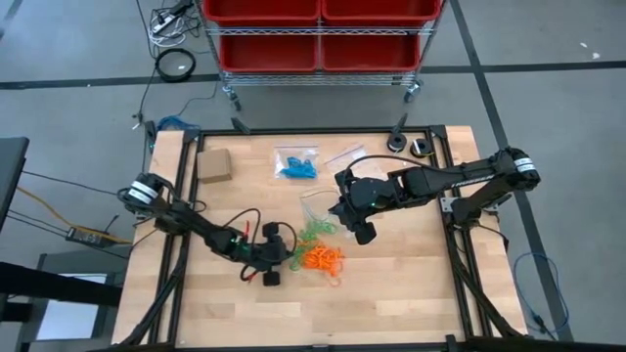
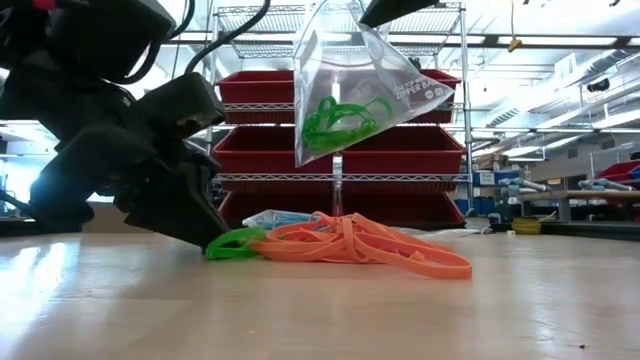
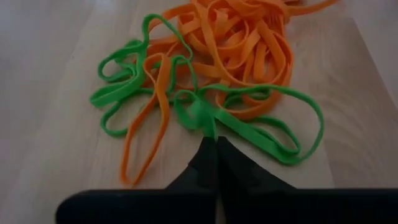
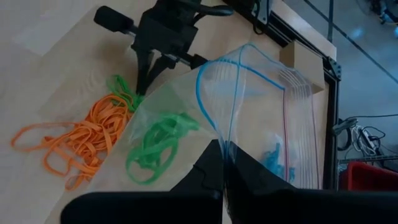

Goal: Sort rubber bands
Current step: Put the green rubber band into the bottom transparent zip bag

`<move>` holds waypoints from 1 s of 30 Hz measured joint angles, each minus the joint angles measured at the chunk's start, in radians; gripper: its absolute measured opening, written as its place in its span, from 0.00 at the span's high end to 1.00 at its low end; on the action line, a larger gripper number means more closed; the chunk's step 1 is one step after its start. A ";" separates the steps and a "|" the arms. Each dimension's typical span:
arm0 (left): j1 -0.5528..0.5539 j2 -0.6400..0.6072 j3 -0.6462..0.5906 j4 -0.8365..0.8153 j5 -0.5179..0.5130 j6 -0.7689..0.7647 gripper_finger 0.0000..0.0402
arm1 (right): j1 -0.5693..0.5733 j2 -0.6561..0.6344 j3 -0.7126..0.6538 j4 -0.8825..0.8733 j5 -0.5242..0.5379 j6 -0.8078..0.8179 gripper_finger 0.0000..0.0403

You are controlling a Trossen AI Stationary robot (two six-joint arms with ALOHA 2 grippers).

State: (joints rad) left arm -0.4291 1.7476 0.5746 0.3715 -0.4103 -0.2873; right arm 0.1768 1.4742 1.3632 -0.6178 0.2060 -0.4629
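Two dark two-finger grippers are seen over the light wooden table (image 1: 391, 284). The left gripper (image 3: 214, 140) is lowered to the tabletop with its fingers pressed together on a thin bright green rubber band (image 3: 249, 124) at the edge of a tangled pile of thin orange rubber bands (image 3: 236, 50); the loops are too tangled to be counted. The right gripper (image 4: 224, 149) is closed on the rim of one clear plastic zip bag (image 2: 350, 80), held above the table just beside the pile. Several green bands (image 4: 155, 146) are held inside that bag. A second clear bag of blue bands (image 1: 296, 164) and one small tan cardboard box (image 1: 214, 165) lie farther back, well apart from both grippers. The pinch on the green loop is shown by the left wrist view; the bag hanging clear of the table is shown by the low view.
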 joint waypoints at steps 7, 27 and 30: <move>-0.026 -0.197 0.111 -0.307 -0.063 0.110 1.00 | 0.000 0.000 0.000 0.005 0.000 -0.006 1.00; 0.026 -0.370 0.655 -0.728 -0.331 0.703 1.00 | 0.000 0.000 0.000 0.031 -0.019 -0.012 1.00; 0.068 -0.370 0.712 -0.765 -0.298 0.744 1.00 | 0.000 0.000 0.000 0.041 -0.018 -0.012 1.00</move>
State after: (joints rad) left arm -0.3609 1.3781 1.2870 -0.3936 -0.7085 0.4567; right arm 0.1766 1.4742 1.3632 -0.5768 0.1875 -0.4751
